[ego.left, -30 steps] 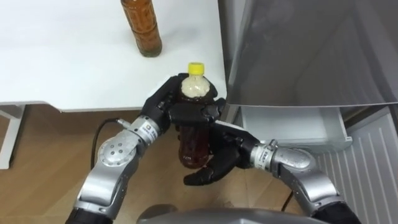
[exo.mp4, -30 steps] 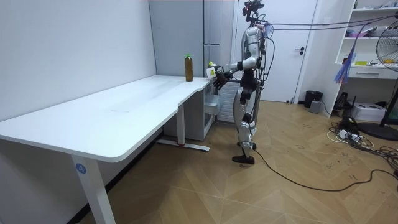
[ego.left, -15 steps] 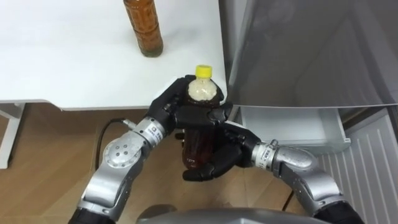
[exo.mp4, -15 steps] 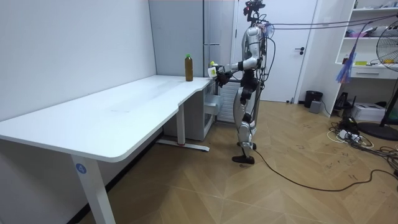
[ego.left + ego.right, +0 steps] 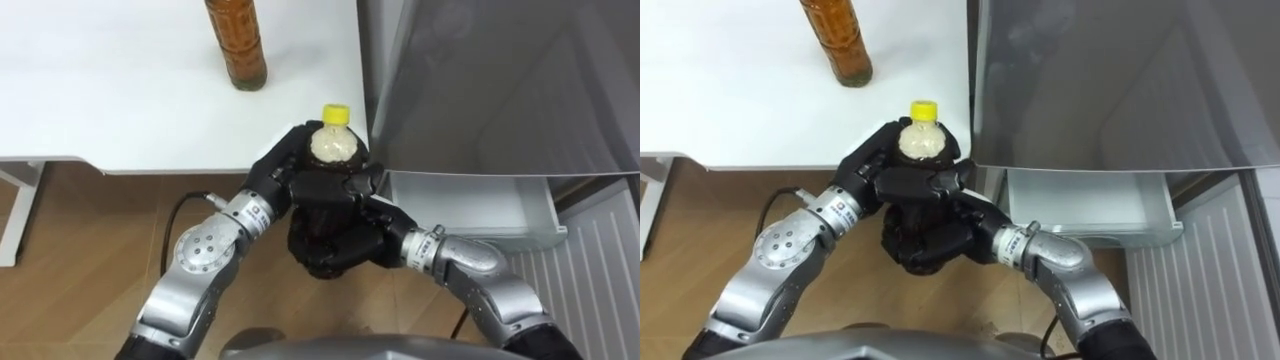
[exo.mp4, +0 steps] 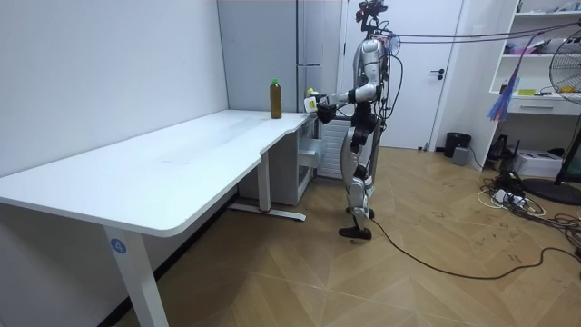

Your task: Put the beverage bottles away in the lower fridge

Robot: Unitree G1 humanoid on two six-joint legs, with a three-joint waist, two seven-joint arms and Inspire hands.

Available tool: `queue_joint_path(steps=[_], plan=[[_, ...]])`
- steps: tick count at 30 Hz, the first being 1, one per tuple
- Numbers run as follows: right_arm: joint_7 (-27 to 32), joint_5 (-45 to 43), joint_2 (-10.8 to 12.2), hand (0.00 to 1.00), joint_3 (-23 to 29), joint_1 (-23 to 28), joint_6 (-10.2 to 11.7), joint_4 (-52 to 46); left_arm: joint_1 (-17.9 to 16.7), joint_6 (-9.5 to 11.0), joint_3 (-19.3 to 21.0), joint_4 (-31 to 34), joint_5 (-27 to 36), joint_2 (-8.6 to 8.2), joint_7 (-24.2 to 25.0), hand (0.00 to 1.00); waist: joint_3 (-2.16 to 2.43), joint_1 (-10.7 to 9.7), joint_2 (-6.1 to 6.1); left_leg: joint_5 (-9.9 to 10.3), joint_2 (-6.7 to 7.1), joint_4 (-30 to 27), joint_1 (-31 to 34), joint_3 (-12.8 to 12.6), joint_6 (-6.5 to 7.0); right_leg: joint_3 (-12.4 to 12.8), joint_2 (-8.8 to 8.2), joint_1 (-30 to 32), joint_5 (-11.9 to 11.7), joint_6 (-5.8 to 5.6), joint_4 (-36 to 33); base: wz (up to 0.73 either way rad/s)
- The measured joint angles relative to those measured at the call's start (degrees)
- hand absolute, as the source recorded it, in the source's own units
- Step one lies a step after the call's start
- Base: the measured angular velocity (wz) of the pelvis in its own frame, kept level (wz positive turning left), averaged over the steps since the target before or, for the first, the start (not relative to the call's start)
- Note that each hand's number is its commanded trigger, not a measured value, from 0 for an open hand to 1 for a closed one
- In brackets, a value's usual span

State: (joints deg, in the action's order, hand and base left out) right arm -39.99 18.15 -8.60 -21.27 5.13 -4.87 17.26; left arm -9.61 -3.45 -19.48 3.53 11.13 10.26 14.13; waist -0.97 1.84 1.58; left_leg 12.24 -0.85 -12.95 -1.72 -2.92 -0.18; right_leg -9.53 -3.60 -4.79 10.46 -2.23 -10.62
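A brown drink bottle [image 5: 334, 148] with a yellow cap stands upright in both my hands, just off the white table's front edge and beside the fridge. My left hand [image 5: 287, 176] is curled round its upper body below the neck. From beneath, my right hand [image 5: 338, 246] wraps its lower half, fingers curled over it. A second brown bottle [image 5: 237, 45] stands on the table [image 5: 120, 100] farther back. In the room view I stand at the table's far end by the fridge, holding the bottle [image 6: 310, 98] at chest height.
The grey upper fridge front [image 5: 500, 80] fills the right side. Below it a white drawer [image 5: 470, 205] stands pulled out. Wooden floor lies under the table edge, with a white table leg [image 5: 15, 215] at the far left.
My right hand's fingers, spread under the bottle before, have curled round its lower half. The bottle has shifted a little toward the fridge.
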Motion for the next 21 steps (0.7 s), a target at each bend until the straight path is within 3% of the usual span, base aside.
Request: queue_joint_path(steps=[4, 5, 6, 7, 21], plan=[[0.05, 0.45, -0.02, 1.0, -0.02, 0.0, 0.0, 0.0, 0.0, 0.14, -0.13, 0.0, 0.19, -0.12, -0.15, 0.98, 0.0, -0.03, 0.0, 0.0, -0.01, 0.03, 0.01, 0.0, 0.0, -0.07, 0.01, 0.0, 0.0, 0.0, 0.0, 0.0], [0.11, 0.79, -0.01, 1.0, -0.04, 0.0, 0.0, 0.0, 0.0, 0.14, -0.14, 0.0, 0.55, -0.13, -0.22, 0.73, 0.0, -0.01, 0.01, 0.0, -0.01, 0.03, 0.01, 0.0, 0.0, -0.07, 0.01, -0.01, 0.0, 0.0, 0.0, 0.0], [0.24, 1.54, 0.0, 1.0, -0.12, 0.0, 0.0, 0.0, 0.0, 0.15, -0.01, 0.0, 0.62, -0.25, -0.26, 0.41, -0.01, -0.01, 0.01, 0.0, 0.0, 0.03, 0.01, 0.0, 0.0, -0.07, 0.0, -0.01, 0.0, 0.0, 0.0, 0.0], [0.29, 1.88, 0.0, 1.0, -0.15, 0.01, 0.0, 0.0, 0.0, 0.25, 0.04, 0.0, 0.65, -0.31, -0.26, 0.0, -0.01, -0.01, 0.02, 0.0, 0.0, 0.03, 0.01, 0.0, 0.0, -0.06, 0.0, -0.01, 0.0, 0.0, 0.0, 0.0], [1.2, 2.0, -1.37, 1.0, -0.43, 0.01, -0.04, 0.0, 0.07, 0.45, 0.62, 0.0, 2.88, 0.74, 0.11, 0.0, -0.05, -0.16, 0.18, 0.0, -0.02, -0.38, 0.13, 0.0, 0.0, -0.14, 0.0, -0.09, 0.0, 0.0, 0.01, 0.0]])
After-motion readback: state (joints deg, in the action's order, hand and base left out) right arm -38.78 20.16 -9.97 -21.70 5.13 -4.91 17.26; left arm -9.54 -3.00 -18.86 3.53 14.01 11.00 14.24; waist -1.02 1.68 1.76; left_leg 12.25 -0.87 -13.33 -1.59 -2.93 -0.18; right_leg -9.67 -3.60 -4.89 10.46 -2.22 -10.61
